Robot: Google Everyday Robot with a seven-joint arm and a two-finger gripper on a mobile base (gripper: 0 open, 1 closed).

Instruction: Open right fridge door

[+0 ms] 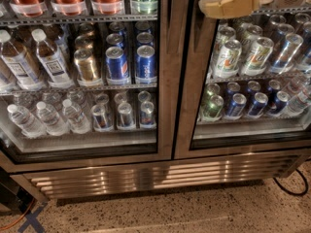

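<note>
The right fridge door [187, 81] sits right of the left door [165, 81], apparently closed; the gripper [215, 8] hangs before its upper frame.

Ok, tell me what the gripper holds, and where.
Nothing: the gripper sits high in front of the right fridge door, by its inner frame, and no hold shows.

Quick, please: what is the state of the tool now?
Tool: empty, but whether open or closed cannot be told; it is at the top, in front of the right door.
</note>
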